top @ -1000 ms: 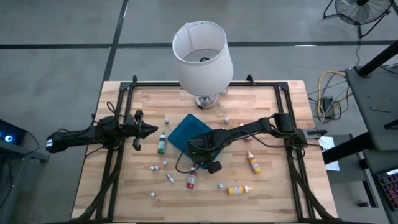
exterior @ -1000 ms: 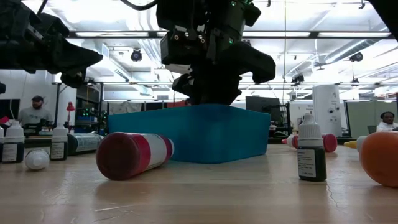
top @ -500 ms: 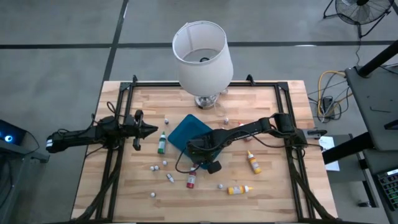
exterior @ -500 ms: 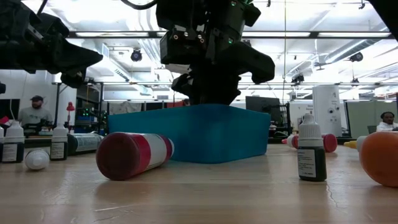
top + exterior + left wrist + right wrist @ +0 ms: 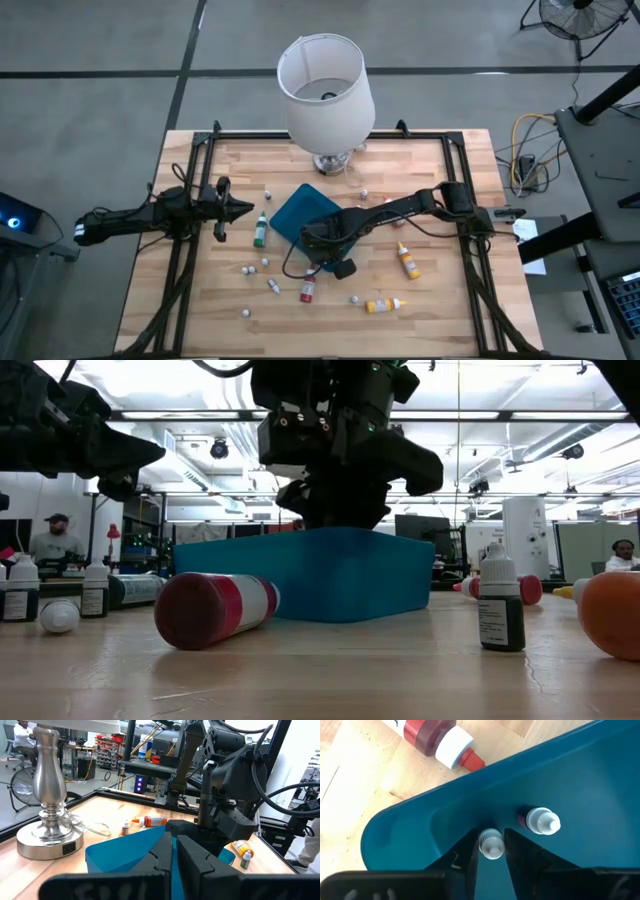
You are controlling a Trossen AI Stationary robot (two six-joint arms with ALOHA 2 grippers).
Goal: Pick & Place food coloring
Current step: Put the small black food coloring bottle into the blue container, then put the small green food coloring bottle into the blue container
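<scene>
My right gripper [image 5: 491,852] points down into the near corner of the teal tray [image 5: 298,210], shut on a small white-capped food coloring bottle [image 5: 491,843]. A second bottle with a red body [image 5: 540,821] stands beside it in the tray. More bottles lie on their sides on the table: a green one [image 5: 260,230], a red one [image 5: 308,290] and two orange-yellow ones [image 5: 408,262] [image 5: 385,304]. My left gripper [image 5: 245,208] waits shut and level over the table's left side. My right gripper comes from above, pointing down, with one finger [image 5: 470,851] on either side of the bottle just under its white cap [image 5: 491,840]. The bottle stands upright inside the tray's near corner. The cap and the fingers hide the body and its foot.
A lamp with a white shade [image 5: 325,85] and a metal foot [image 5: 47,835] stands at the far edge behind the tray. Small white caps and tiny bottles [image 5: 248,270] are scattered over the near left. A dark upright bottle [image 5: 500,610] stands near the front.
</scene>
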